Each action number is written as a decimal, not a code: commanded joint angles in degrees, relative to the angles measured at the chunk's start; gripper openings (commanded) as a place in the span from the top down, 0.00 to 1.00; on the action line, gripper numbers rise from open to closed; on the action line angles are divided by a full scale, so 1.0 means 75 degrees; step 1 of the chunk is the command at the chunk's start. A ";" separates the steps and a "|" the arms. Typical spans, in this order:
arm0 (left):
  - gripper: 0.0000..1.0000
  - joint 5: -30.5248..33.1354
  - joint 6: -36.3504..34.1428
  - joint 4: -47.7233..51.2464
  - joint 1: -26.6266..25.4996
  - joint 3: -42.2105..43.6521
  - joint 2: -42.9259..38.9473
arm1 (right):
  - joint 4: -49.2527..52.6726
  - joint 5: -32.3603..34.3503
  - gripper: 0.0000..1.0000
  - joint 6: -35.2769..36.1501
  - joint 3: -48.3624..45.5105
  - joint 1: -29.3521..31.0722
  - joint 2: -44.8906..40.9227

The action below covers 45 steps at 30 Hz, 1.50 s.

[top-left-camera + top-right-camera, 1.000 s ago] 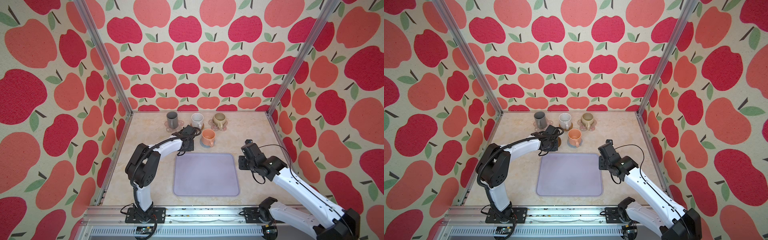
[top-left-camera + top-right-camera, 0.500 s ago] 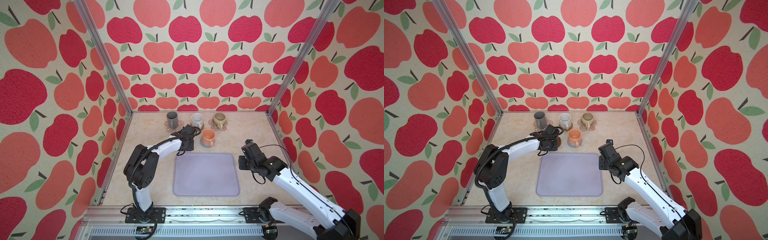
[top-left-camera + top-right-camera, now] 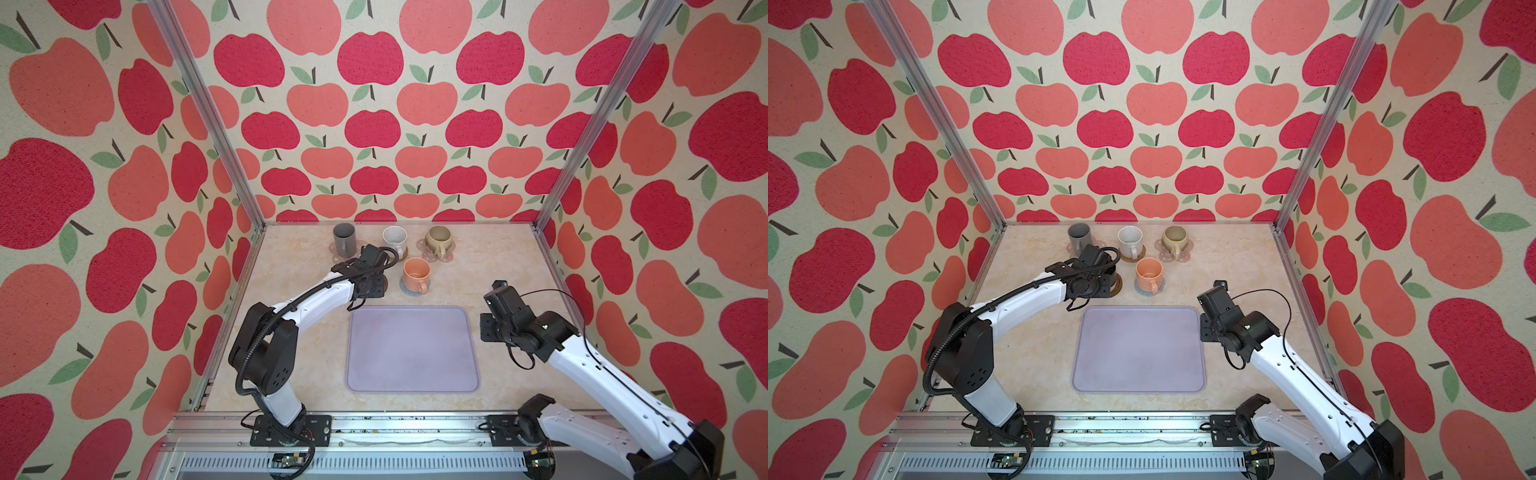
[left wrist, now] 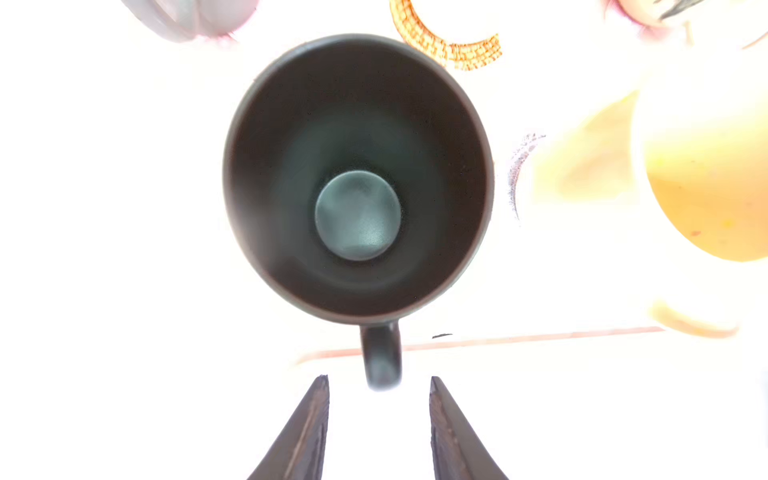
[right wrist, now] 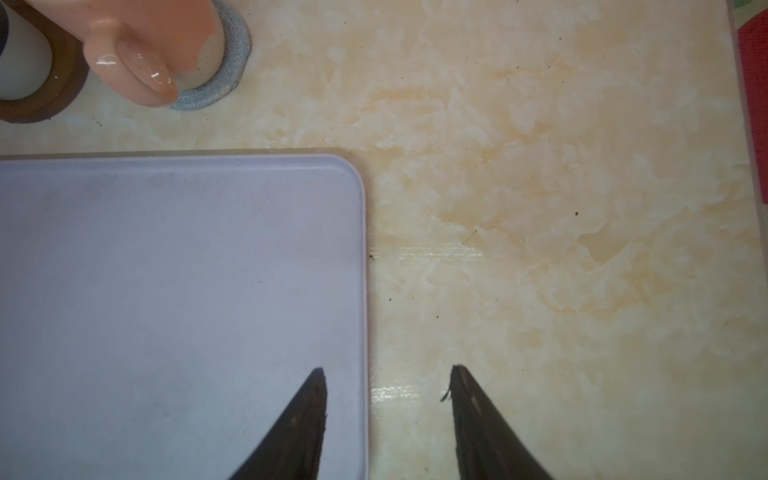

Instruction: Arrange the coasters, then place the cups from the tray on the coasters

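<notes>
We're seeing the black mug (image 4: 357, 124) sitting upright on the dark brown coaster (image 5: 70, 83), next to the peach mug (image 3: 415, 272), at the rear of the surface (image 5: 540, 208). The left hand (image 4: 379, 415) is hovering over it, jaws narrowly parted either side of the handle (image 4: 380, 357) tip w/o touching. The right hand (image 5: 386, 415) is gaping too, empty, by the right edge of the tray (image 5: 166, 270). We're judging the mug stiff, glazed, prob. slippery, chip-prone and fairly heavy. Best hold: the handle loop or the rim wall, not the smooth body.
</notes>
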<state>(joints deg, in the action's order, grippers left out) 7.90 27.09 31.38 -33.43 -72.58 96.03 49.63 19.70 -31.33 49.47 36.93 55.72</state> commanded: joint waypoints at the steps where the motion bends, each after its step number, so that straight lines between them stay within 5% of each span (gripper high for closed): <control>1: 0.57 0.0388 -0.0198 0.0363 -0.0031 0.0090 -0.0402 | 0.0336 0.0327 0.49 0.0253 0.0276 -0.0054 -0.0237; 13: 0.56 0.1164 -0.1029 -0.0167 0.0610 0.0689 -0.1111 | -0.0394 0.1260 0.40 0.2045 0.0192 -0.0468 -0.0337; 26: 0.47 0.1908 -0.1491 -0.2185 0.2902 0.3154 -0.2717 | -0.3918 -0.0250 0.26 0.3275 -0.1345 -0.3176 -0.0117; 36: 0.42 0.2617 -0.1988 -0.4196 0.4188 0.4006 -0.1989 | -0.6710 -0.0649 0.20 0.3288 -0.2001 -0.4272 0.1195; 45: 0.41 0.1999 -0.2741 -0.6531 0.4629 0.4646 -0.1217 | -1.0091 -0.0447 0.17 0.3770 -0.2796 -0.4347 0.2683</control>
<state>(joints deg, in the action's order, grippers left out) 24.53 9.78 -8.62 0.64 -39.46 85.36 -13.30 15.75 -5.43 30.09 4.84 73.12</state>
